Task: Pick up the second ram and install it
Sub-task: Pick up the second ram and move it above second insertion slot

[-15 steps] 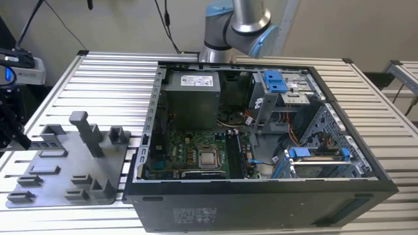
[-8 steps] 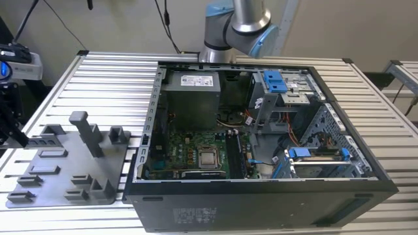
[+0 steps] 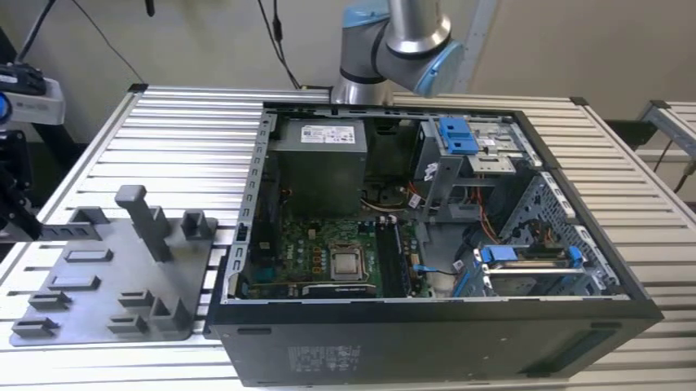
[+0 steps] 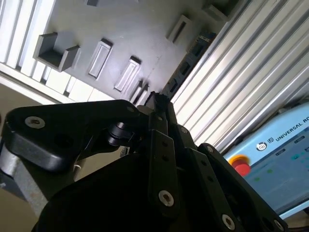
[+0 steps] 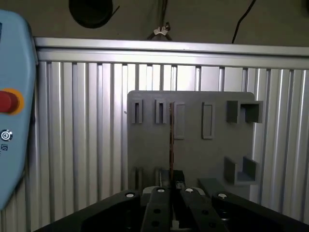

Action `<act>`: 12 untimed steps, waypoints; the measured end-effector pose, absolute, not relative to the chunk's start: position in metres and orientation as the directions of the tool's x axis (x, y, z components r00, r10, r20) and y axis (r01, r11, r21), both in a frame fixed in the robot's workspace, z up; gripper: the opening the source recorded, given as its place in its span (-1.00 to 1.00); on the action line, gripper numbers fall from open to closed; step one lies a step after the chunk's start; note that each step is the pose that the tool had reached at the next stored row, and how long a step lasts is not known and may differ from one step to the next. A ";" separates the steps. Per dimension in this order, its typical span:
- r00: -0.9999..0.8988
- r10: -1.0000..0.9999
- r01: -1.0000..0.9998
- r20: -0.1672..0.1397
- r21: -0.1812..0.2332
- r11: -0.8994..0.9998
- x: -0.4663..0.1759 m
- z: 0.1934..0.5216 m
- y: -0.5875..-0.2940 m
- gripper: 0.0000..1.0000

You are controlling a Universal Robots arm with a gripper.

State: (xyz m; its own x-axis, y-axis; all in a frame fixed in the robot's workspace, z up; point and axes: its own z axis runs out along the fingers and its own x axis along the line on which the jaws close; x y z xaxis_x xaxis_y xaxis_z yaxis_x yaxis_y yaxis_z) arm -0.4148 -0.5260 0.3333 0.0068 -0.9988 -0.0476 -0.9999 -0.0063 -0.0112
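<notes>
In both wrist views my gripper (image 5: 172,186) (image 4: 157,99) hangs high above the grey fixture tray (image 5: 193,154) (image 4: 120,29). Its fingers are shut on the second ram (image 5: 171,135) (image 4: 190,58), a long thin dark stick that points away from the fingertips. The first wrist view shows the stick edge-on, crossing the tray's row of slots. In the exterior view the tray (image 3: 98,285) lies to the left of the open computer case (image 3: 435,244). The green motherboard (image 3: 326,252) and its memory slots (image 3: 397,252) lie on the case floor.
The arm's blue-capped joint (image 3: 392,41) rises behind the case. A grey power-supply box (image 3: 315,155) and blue-tabbed drive cages (image 3: 522,261) crowd the case. A tall post (image 3: 142,220) stands on the tray. A pendant with a red button (image 5: 14,121) (image 4: 275,164) lies on the slatted table (image 3: 174,147).
</notes>
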 end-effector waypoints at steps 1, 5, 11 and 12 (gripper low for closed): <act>0.007 -0.999 -1.000 -0.048 -0.011 -0.006 -0.415 0.335 -0.526 -0.72; 0.007 -0.999 -1.000 -0.048 -0.011 -0.006 -0.415 0.342 -0.526 -0.72; 0.007 -0.999 -1.000 -0.048 -0.011 -0.006 -0.415 0.351 -0.526 -0.72; 0.007 -0.999 -1.000 -0.048 -0.011 -0.006 -0.415 0.353 -0.526 -0.72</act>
State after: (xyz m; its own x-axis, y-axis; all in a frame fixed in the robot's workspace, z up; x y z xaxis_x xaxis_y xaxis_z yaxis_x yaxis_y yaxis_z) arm -0.4150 -0.5260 0.3531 0.0068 -0.9988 -0.0477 -0.9999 -0.0062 -0.0115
